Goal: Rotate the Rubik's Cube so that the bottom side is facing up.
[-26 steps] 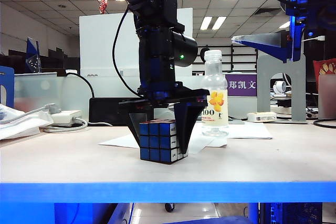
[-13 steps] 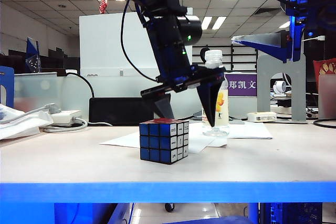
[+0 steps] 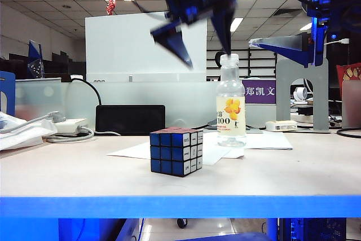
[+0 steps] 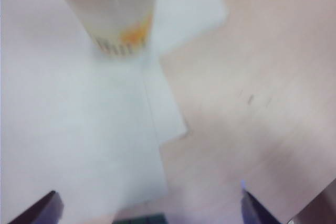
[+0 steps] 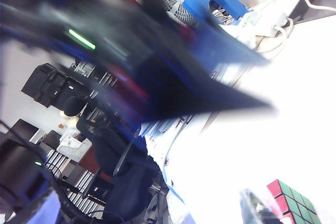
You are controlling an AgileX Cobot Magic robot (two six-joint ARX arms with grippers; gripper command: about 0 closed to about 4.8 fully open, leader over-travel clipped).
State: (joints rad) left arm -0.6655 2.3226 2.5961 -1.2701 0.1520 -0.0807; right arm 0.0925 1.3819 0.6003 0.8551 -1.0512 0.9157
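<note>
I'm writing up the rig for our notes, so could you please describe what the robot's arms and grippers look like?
The left gripper has two dark, wedge-shaped fingers tapering to points, on a black arm with blue trim and a small green light. The right gripper shows as two blue, flat, pointed fingers on a blue-and-black arm.

Rubik's Cube [image 3: 176, 152] stood flat on the table, untouched, 3 faces visible: blue, white, red on top
</note>
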